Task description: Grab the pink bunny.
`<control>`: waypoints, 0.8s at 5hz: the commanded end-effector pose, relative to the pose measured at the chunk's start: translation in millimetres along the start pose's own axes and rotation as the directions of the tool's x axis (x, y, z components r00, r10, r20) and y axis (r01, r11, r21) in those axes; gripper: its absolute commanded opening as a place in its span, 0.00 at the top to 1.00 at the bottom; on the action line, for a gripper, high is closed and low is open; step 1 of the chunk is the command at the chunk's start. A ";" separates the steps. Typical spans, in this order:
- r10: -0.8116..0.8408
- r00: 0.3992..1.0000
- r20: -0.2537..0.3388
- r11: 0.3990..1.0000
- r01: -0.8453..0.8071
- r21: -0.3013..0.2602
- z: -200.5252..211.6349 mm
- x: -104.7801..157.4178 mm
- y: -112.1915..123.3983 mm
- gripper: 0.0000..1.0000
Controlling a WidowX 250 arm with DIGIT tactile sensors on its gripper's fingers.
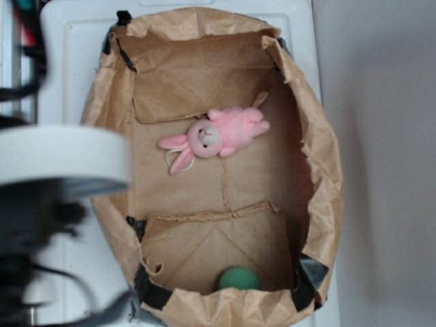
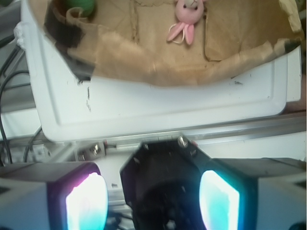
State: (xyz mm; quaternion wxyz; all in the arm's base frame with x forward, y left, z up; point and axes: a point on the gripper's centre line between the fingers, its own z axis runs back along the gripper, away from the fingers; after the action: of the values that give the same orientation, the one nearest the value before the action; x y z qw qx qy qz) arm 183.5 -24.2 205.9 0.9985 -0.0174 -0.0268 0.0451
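gripper [image 2: 152, 201] — fingers spread, holding nothing | pink bunny [image 1: 216, 136] — lying inside paper bag [image 1: 320, 157] | green ball [image 1: 239, 278] well apart

The paper bag [image 1: 320, 157] lies open at the top inside a white bin [image 1: 75, 41]; access from above is unobstructed. Its crumpled walls rise on all 4 sides and close off any sideways approach. The bag floor [image 1: 259, 177] is bare around the pink bunny [image 1: 218, 134], with open room on every side of it. 1 folded flap [image 1: 184, 88] lies flat beside the bunny; a second flap [image 1: 218, 238] lies flat further off. A green ball [image 1: 239, 278] sits against the end wall, well apart from the bunny. In the wrist view the gripper [image 2: 152, 201] stands outside the bin with its pads [image 2: 87, 201] apart, and the bin rim [image 2: 172, 103] and near bag wall lie between it and the bunny.
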 end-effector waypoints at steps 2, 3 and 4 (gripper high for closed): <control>0.117 0.978 0.174 0.993 -0.114 -0.028 -11.7 81.9 14.6 0.00; 0.161 0.966 0.202 0.987 -0.156 -0.042 -19.6 95.2 27.2 0.00; 0.258 0.947 0.190 0.966 -0.255 -0.036 -33.6 111.2 43.0 0.00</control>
State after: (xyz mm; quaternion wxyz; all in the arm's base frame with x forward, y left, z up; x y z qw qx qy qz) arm 283.7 15.3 153.7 0.9837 -0.0197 -0.0813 0.1592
